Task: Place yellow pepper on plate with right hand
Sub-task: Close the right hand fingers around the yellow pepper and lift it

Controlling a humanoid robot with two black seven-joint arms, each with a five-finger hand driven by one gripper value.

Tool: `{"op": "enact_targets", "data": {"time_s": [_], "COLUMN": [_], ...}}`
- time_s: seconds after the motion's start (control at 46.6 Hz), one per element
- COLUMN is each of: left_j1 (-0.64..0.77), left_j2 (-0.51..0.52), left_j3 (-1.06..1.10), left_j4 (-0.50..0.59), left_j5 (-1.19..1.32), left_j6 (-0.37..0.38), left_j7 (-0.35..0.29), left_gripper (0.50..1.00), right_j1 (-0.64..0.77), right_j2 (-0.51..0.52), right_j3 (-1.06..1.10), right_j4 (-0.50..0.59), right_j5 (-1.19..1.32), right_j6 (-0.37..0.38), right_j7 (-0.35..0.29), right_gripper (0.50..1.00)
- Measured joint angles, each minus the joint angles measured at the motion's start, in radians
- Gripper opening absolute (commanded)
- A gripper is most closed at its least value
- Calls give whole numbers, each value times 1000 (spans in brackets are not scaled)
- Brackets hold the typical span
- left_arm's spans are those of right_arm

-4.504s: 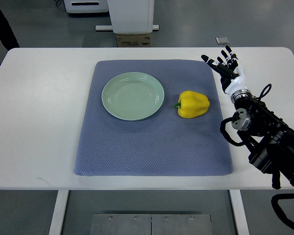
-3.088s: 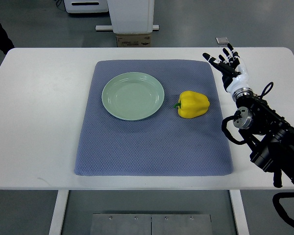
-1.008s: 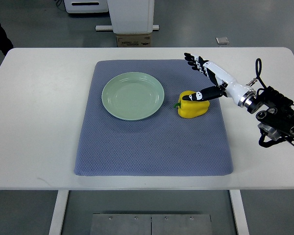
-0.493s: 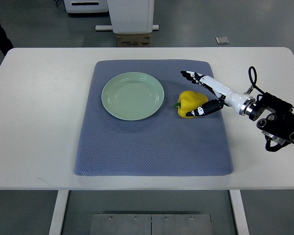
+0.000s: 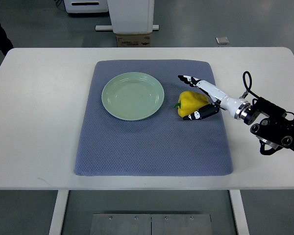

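One arm only is in view: the right hand [image 5: 200, 98] enters from the right edge of the top view and reaches leftward across the blue mat [image 5: 152, 147] to the yellow pepper [image 5: 190, 102]. The pepper lies on its side on the mat, its green stem pointing left toward the green plate [image 5: 133, 96], so that its long axis runs roughly left to right, nearly in line with the forearm. The hand straddles the pepper from its right end: the long fingers [image 5: 191, 80] extend along the far side, the thumb along the near side, with the fruit between them. The fingers are spread around the pepper rather than clamped; whether any tip already touches the skin cannot be told from this angle, and the pepper rests on the mat. The plate sits empty, just beyond the stem end and slightly farther from the camera, apart from the pepper. Judged from this layout, the coming move calls for closure across the pepper's short axis, then a lift and a carry leftward along the stem direction to the plate. The left arm does not appear.
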Motion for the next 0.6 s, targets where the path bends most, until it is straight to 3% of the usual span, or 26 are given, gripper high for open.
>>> {"op": "enact_targets", "data": {"time_s": [0.236, 0.343, 0.472, 0.493, 0.601], "left_j1": [0, 0, 0, 0, 0], "left_j2": [0, 0, 0, 0, 0], "left_j3": [0, 0, 0, 0, 0], "left_j4": [0, 0, 0, 0, 0], "left_j5": [0, 0, 0, 0, 0], "left_j6": [0, 0, 0, 0, 0], "left_j7": [0, 0, 0, 0, 0], "left_gripper": [1000, 1000, 1000, 1000, 1000], "right_j1": [-5, -10, -10, -10, -10], "right_j2": [17, 23, 24, 25, 26], "right_j3": [-25, -25, -23, -23, -19], "right_j4": [-8, -16, -31, -37, -54], "right_j5": [-1, 0, 0, 1, 4], "right_j6": [0, 0, 0, 0, 1], "right_j7": [0, 0, 0, 0, 0], "right_gripper": [904, 789, 523, 500, 500]}}
